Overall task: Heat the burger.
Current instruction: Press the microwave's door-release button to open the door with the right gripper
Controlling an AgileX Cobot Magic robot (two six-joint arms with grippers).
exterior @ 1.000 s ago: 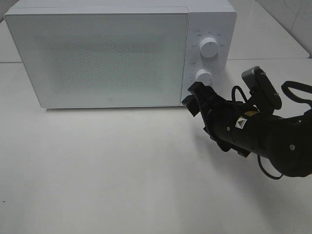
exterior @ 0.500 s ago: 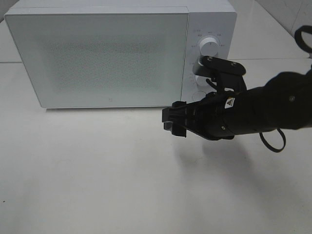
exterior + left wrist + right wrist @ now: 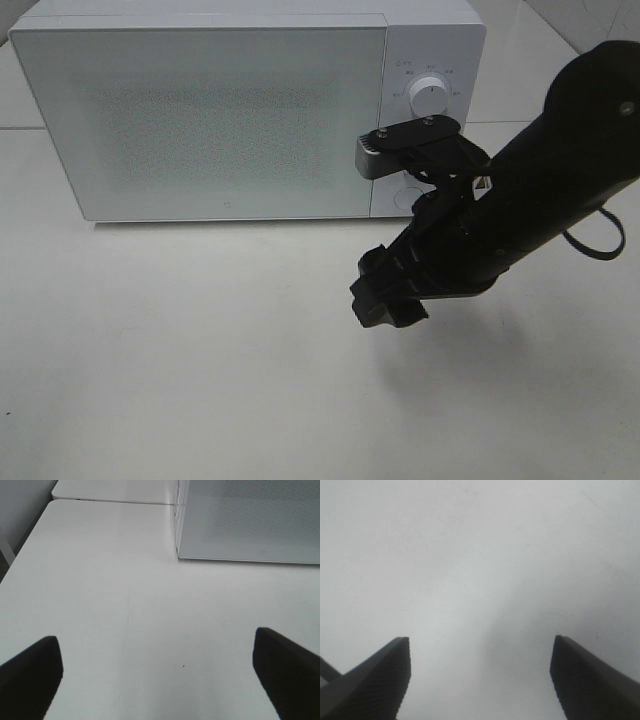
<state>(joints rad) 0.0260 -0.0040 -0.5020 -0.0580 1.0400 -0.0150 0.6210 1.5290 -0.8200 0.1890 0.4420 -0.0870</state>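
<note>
The burger is showing in none of the three views, so where it is sitting cannot be told. The only container here, the white microwave (image 3: 230, 110), is standing with its door (image 3: 200, 120) closed. The door's frosted, speckled panel is hiding whatever is inside.

The high view is giving the whole microwave at 11 o'clock on the white table (image 3: 200, 380). Its upper knob (image 3: 428, 97) is showing on the control panel (image 3: 445, 60) at the door's 3 o'clock side. The lower part of that panel is being covered by the wrist camera (image 3: 400, 152) on the right arm (image 3: 560, 170).

The left wrist view is adding what the high view is missing: the left gripper (image 3: 155, 637). Its two dark fingers (image 3: 30, 675) are spreading wide over bare tabletop with nothing between them, and a lower corner of the microwave is showing beyond them.

The right wrist view is showing only blank tabletop under the right gripper (image 3: 480, 642). Its fingers (image 3: 375, 680) are standing well apart and gripping nothing.

The right arm is reaching in from 3 o'clock and sloping down toward 7 o'clock across the front of the control panel. In the high view the right gripper (image 3: 388, 298) is hanging over the table at 5 o'clock from the door, pointing down toward 7 o'clock, released and empty.
</note>
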